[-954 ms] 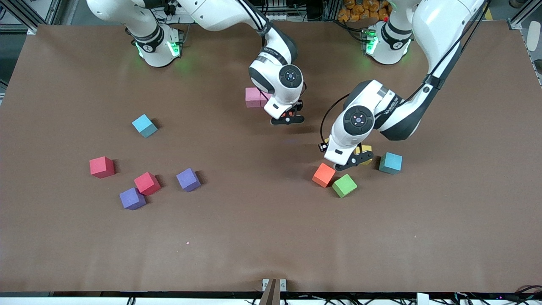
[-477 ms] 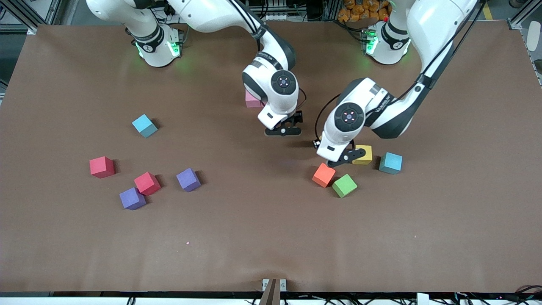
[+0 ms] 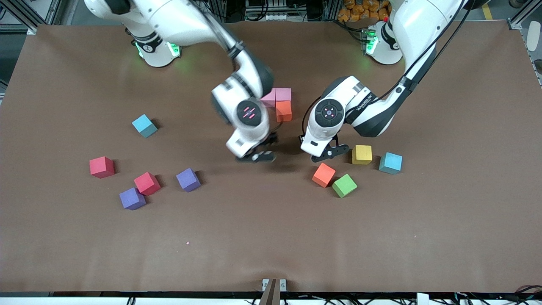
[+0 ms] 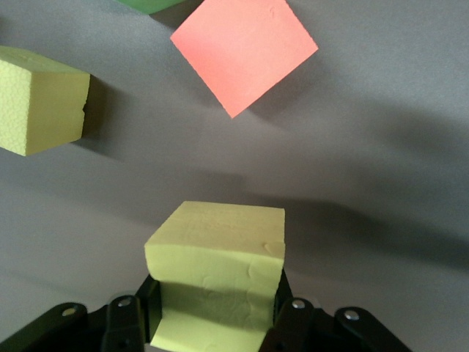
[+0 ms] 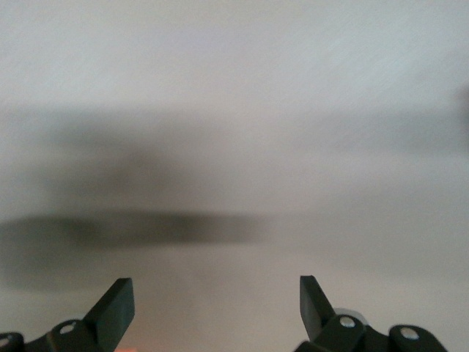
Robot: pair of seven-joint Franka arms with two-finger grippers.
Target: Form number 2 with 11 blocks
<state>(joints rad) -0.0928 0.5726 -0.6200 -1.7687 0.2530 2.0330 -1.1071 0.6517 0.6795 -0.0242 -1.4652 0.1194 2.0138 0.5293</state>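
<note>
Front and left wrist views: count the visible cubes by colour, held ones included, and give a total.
Pink cubes: 2
Orange cubes: 2
Yellow cubes: 2, one in the left gripper
Red cubes: 2
Purple cubes: 2
Light-blue cubes: 2
Green cube: 1
Total: 13

Even overhead light, soft shadows; right wrist view motion-blurred.

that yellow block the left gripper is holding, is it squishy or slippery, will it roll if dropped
Probably light and slightly soft: the yellow block has a grainy, foam-like surface with small dents. That matte texture suggests it should not slip easily from the left gripper, whose fingers are shut on its sides. With flat faces and square edges, it would likely tumble briefly and settle rather than roll.
</note>
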